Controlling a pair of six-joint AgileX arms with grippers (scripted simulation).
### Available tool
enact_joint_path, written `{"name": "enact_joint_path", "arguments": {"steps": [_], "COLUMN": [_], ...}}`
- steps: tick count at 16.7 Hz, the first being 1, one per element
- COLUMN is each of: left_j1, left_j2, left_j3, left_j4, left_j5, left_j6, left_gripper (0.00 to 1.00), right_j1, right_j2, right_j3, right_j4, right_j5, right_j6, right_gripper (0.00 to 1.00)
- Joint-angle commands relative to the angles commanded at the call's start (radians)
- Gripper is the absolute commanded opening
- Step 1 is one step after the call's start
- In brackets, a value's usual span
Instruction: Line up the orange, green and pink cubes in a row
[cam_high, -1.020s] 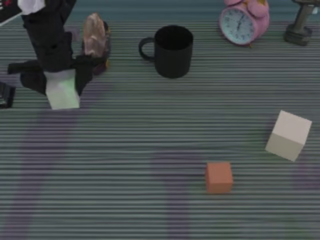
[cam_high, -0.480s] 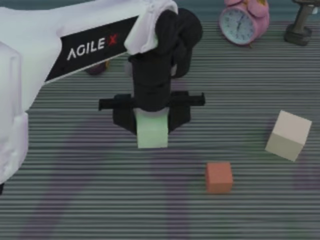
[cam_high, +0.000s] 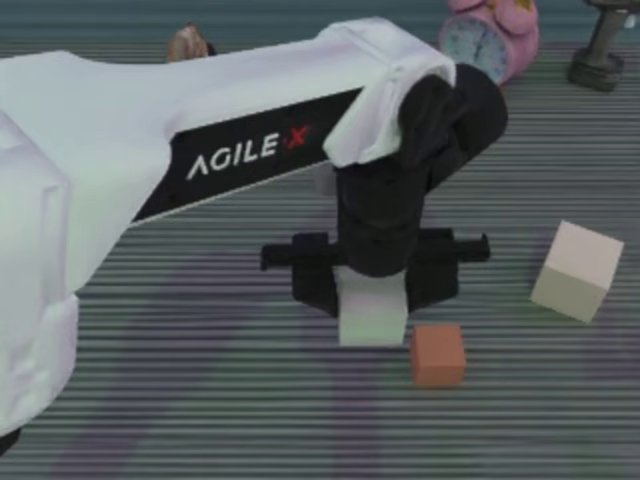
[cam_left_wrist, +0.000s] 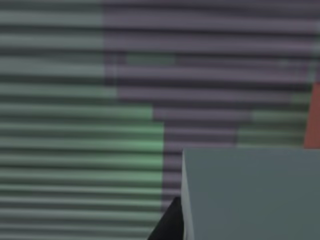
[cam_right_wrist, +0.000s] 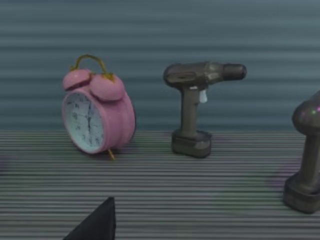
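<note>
My left gripper (cam_high: 371, 298) is shut on the pale green cube (cam_high: 371, 318), holding it low over the middle of the table. The cube's right side is close to the small orange cube (cam_high: 438, 354), which lies slightly nearer the front edge. In the left wrist view the green cube (cam_left_wrist: 250, 195) fills the lower corner and a sliver of the orange cube (cam_left_wrist: 314, 117) shows at the edge. The pink cube (cam_high: 577, 270) sits tilted at the right. My right arm is outside the top view; only a dark corner of the right gripper (cam_right_wrist: 100, 225) shows.
At the back right stand a pink alarm clock (cam_high: 490, 35), also in the right wrist view (cam_right_wrist: 97, 117), and a drill. The drill (cam_right_wrist: 197, 107) stands beside the clock. A brown object (cam_high: 188, 42) peeks out behind the left arm.
My left arm has carried the green cube from the back left across the table to the middle, down beside the orange cube. The orange and pink cubes have not moved.
</note>
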Motion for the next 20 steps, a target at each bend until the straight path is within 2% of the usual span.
{"name": "enact_joint_path", "arguments": {"steps": [4, 12, 16, 20], "left_j1": [0.003, 0.000, 0.000, 0.000], "left_j2": [0.007, 0.058, 0.060, 0.060], "left_j3": [-0.009, -0.182, -0.189, -0.189], "left_j4": [0.017, 0.240, 0.249, 0.249], "left_j5": [0.000, 0.000, 0.001, 0.001], "left_j6": [0.003, 0.001, 0.001, 0.001], "left_gripper": [0.00, 0.00, 0.00, 0.30], "right_j1": [0.000, 0.000, 0.000, 0.000], "right_j2": [0.000, 0.000, 0.000, 0.000], "right_j3": [0.000, 0.000, 0.000, 0.000], "right_j4": [0.000, 0.000, 0.000, 0.000], "right_j5": [0.000, 0.000, 0.000, 0.000], "right_j6": [0.000, 0.000, 0.000, 0.000], "right_gripper": [1.00, 1.00, 1.00, 1.00]}}
